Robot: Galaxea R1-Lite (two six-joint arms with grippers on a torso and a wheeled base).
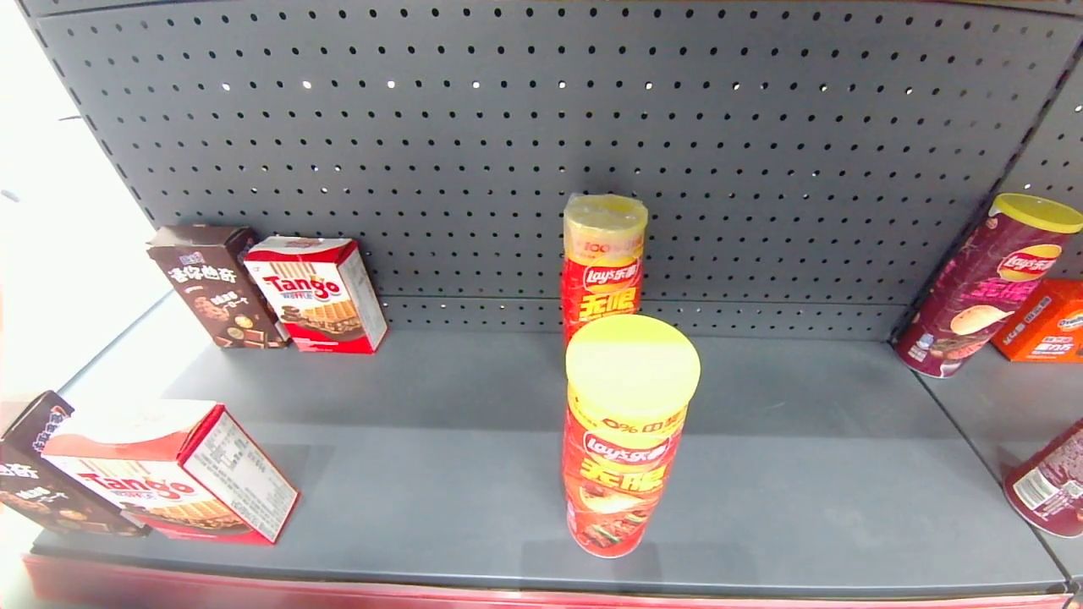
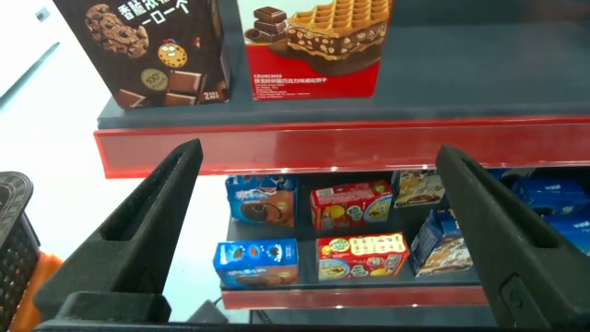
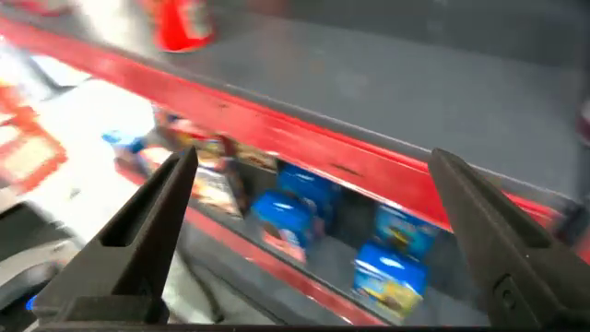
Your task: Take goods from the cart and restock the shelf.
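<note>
While before the shelf (image 2: 369,143), left fingers (image 2: 138,231) and right fingers (image 3: 147,231) wide apart, empty.

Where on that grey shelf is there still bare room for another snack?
There are two wide bare stretches: one between the back wafer box and the two red cans, the other between those cans and the purple can at the right end. The left end is crowded with boxes, back and front.

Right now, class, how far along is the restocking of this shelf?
Done: a front chip can and a back chip can stand on the shelf, biscuit boxes at its left end. In hand: nothing; both pairs of jaws stand open and empty. Left: bare shelf either side of the cans, so more stock probably remains.
</note>
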